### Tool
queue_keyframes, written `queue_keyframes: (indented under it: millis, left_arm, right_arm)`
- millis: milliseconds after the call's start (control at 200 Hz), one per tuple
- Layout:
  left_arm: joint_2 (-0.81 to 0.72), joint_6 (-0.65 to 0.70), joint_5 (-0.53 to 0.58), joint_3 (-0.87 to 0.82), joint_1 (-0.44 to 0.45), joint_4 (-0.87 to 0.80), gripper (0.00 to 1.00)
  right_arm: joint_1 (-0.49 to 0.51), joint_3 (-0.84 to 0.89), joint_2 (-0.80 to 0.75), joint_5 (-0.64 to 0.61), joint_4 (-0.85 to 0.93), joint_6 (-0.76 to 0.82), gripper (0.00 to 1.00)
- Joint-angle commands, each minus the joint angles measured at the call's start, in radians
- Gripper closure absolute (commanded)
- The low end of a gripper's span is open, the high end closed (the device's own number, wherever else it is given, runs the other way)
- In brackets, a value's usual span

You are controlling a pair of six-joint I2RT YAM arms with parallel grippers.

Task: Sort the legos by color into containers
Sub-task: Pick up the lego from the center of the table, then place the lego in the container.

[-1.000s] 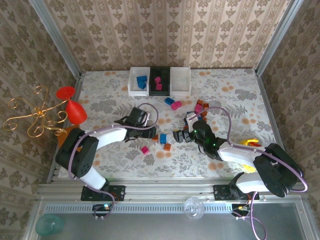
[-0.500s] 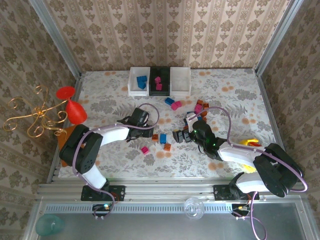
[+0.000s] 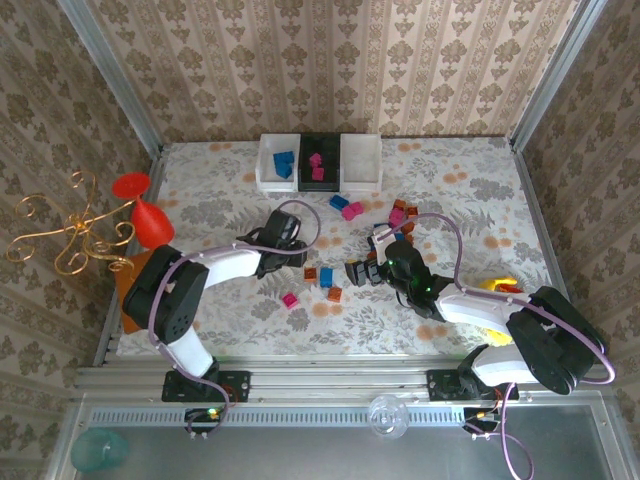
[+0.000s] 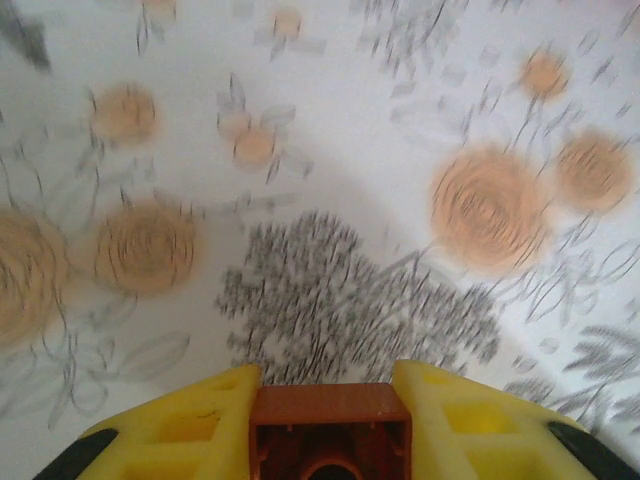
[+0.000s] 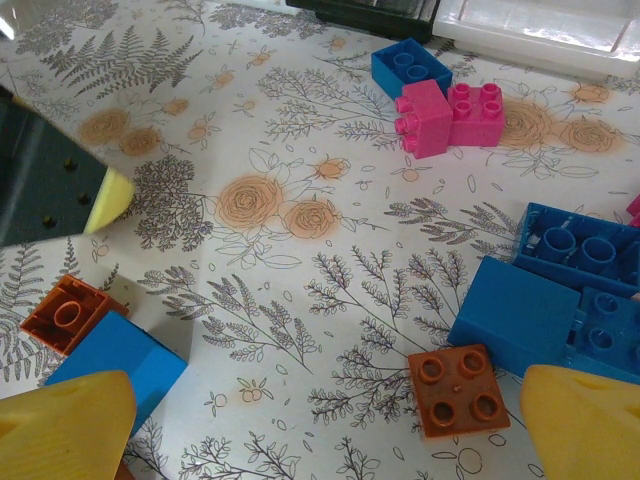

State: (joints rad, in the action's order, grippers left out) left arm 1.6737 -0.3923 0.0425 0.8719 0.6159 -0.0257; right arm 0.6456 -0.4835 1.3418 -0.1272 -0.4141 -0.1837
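A flower-patterned counter (image 3: 450, 190) seen from above carries three bins in a row at its far edge: a white bin (image 3: 275, 184) holding blue bricks, a black bin (image 3: 320, 185) holding pink bricks, and a second white bin (image 3: 361, 165). The left gripper (image 3: 296, 258) is low over the counter, left of centre. Its wrist camera shows its yellow fingers (image 4: 200, 420) clamped on an orange-brown brick (image 4: 330, 425), held above bare counter. Loose legos (image 3: 326, 277) in blue, pink and orange-brown lie just to its right, and more lie scattered toward the bins. The right gripper (image 3: 365, 268) is near the counter's centre with its jaws spread wide and nothing between them. In its wrist view a second orange-brown brick (image 5: 458, 390) lies flat on the counter between its fingertips, nearer the right one. A blue brick (image 5: 115, 365) lies beside the left fingertip, and a pink pair (image 5: 450, 115) lies farther ahead.
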Motion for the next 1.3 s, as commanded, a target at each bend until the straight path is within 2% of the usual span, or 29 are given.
queue_keyframes:
  millis: [0, 320, 600, 765, 855, 975, 1045, 1115, 1295]
  left_arm:
    - [-0.046, 0.022, 0.025, 0.083, 0.007, 0.096, 0.73]
    - [0.183, 0.119, 0.012, 0.448, 0.016, 0.186, 0.73]
    - [0.518, 0.203, 0.009, 0.861, 0.010, 0.158, 0.72]
    - [0.729, 0.273, 0.023, 1.175, 0.004, 0.086, 0.71]
    - [0.833, 0.279, 0.025, 1.352, -0.006, 0.008, 0.67]
    - [0.902, 0.276, -0.008, 1.522, -0.014, -0.084, 0.51]
    - [0.877, 0.273, -0.018, 1.528, -0.014, -0.117, 0.45]
    - [0.807, 0.273, -0.034, 1.452, -0.013, -0.111, 0.38]
    - [0.500, 0.250, -0.097, 1.015, -0.012, 0.036, 0.32]
  right_arm:
    - [0.006, -0.032, -0.013, -0.039, 0.025, -0.009, 0.00]
    - [0.005, 0.004, -0.071, -0.222, 0.033, -0.016, 0.00]
    - [0.004, 0.008, -0.092, -0.232, 0.041, -0.010, 0.00]
    - [0.005, 0.010, -0.105, -0.233, 0.044, -0.003, 0.00]
    - [0.004, 0.013, -0.104, -0.242, 0.043, 0.002, 0.00]
    - [0.005, 0.016, -0.104, -0.260, 0.040, 0.009, 0.00]
    - [0.004, 0.019, -0.103, -0.269, 0.037, 0.010, 0.00]
    - [0.004, 0.020, -0.100, -0.273, 0.031, 0.011, 0.00]
    - [0.003, 0.008, -0.077, -0.271, 0.035, 0.008, 0.00]
